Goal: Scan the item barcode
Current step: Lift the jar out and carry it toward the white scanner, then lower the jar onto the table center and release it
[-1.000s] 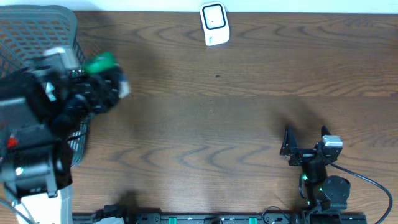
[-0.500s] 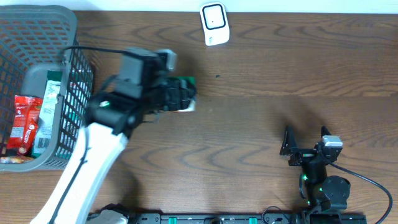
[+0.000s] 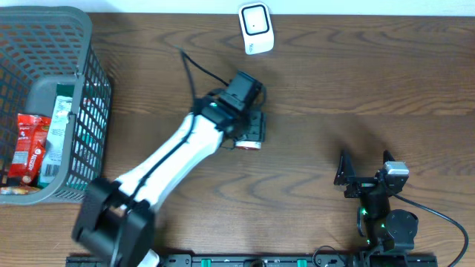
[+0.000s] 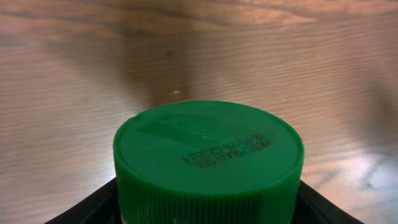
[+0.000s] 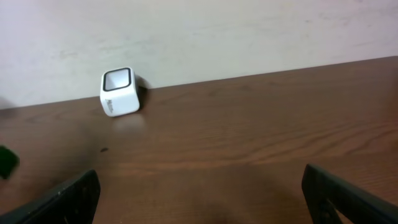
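1. brown wood-grain table (image 3: 334,89), seen from overhead; pale wall (image 5: 249,31) behind its far edge in the right wrist view.
2. barcode scanner (image 3: 254,28): small white block with a dark-framed window, standing at the far edge of the table, near the middle, in front of the wall.
3. green-capped container (image 4: 208,155): the task's item. ribbed green lid with a line of dark print on top fills the left wrist view. from overhead only a white and red part of it shows, under the gripper, over the middle of the table. it is on the near side of the scanner and apart from it. whether it touches the tabletop cannot be told.
4. left gripper (image 3: 251,132): on a white arm stretched across the table from the near left; jaws partly spread and closed around the container, dark fingers (image 4: 87,208) at both sides of the lid.
5. right gripper (image 3: 365,157): near right of the table, well apart from the container; jaws fully spread, nothing between them, pointing toward the scanner.
6. grey mesh basket (image 3: 93,44): far left; holds a red packet (image 3: 28,148) and a green-and-white packet (image 3: 56,133).
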